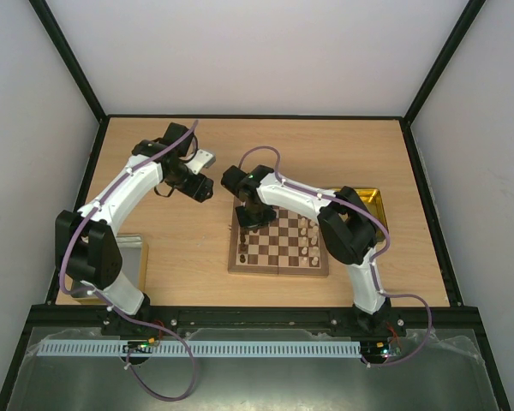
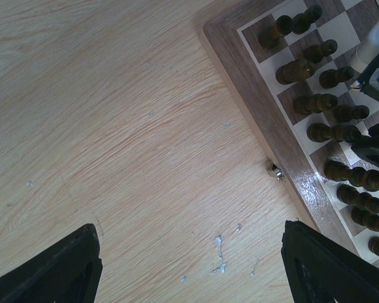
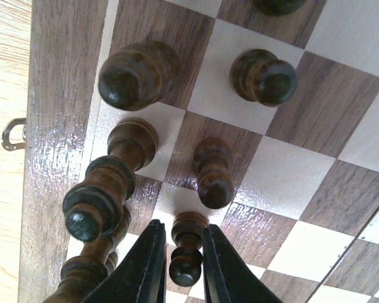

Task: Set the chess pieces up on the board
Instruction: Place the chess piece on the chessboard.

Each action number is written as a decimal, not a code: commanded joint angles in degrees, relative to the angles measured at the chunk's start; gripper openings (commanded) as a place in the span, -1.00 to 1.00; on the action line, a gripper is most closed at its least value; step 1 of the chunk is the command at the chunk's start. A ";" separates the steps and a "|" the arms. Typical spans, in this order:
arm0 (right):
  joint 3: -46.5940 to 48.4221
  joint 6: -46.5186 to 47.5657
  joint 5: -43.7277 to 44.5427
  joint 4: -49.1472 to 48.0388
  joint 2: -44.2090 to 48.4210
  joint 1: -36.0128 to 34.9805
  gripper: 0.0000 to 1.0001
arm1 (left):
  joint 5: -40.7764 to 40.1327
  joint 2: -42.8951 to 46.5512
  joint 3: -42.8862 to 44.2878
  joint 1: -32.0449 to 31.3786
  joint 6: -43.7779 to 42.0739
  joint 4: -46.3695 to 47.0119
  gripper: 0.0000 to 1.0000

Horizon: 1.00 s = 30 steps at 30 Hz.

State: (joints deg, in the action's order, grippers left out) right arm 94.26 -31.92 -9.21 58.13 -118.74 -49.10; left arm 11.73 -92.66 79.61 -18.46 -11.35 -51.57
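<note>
Near-left container: a shiny grey tray-like thing point(image 1: 135, 257) is lying by the left arm's base, and the arm is covering most of it. What it is holding, I cannot tell.
Board: the chessboard point(image 1: 278, 271) is sitting flat on the surface point(image 2: 114, 126), just ahead of the right arm's base.
Pale side: the cream pieces point(image 1: 308, 240) are standing in ranks along the board's right side.
Dark side: the dark pieces point(image 2: 319, 101) are standing two deep along the left side, packed close together.
Right arm: the right fingers point(image 3: 142, 271) are hanging narrow over the middle of the board's left side, flanking a dark pawn point(image 3: 187, 252) that is standing upright in the second rank in from the border. I cannot tell whether the pads are pressing it or sitting just clear.
Handling: I am reading that pawn as light, stiff turned wood with a varnished, slippery skin and a small foot, so it is likely tipping at any sideways nudge. The neck just under the ball head is looking like the best hold, with a gentle pinch. A straight vertical path suits it, since neighbours are crowding both sides.
Far-right container: the yellow tray point(image 1: 375, 197) is sitting near the board's far-right corner, partly behind the right arm. No piece is showing in the part I can see.
Left arm: the left fingers point(image 2: 57, 271) are spread wide and holding nothing, hovering over bare surface just left of the board's border.
</note>
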 commanded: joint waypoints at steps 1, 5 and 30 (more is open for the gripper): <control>1.63 0.81 0.06 0.45 -0.88 -0.28 -0.70 | -0.04 0.82 -0.07 0.18 -0.17 -0.58 0.57; 1.47 0.81 0.20 0.58 -0.80 -0.29 -0.70 | -0.12 0.88 -0.08 0.17 -0.16 -0.58 0.57; 6.09 0.63 2.47 4.91 1.69 0.17 -0.42 | 0.14 1.06 -0.34 0.12 -0.25 -0.47 0.57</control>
State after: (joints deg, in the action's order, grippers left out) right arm 96.95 -31.48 -8.56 59.72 -118.74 -49.10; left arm 11.75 -92.66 79.61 -18.46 -11.35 -51.59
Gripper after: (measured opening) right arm 0.289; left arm 0.783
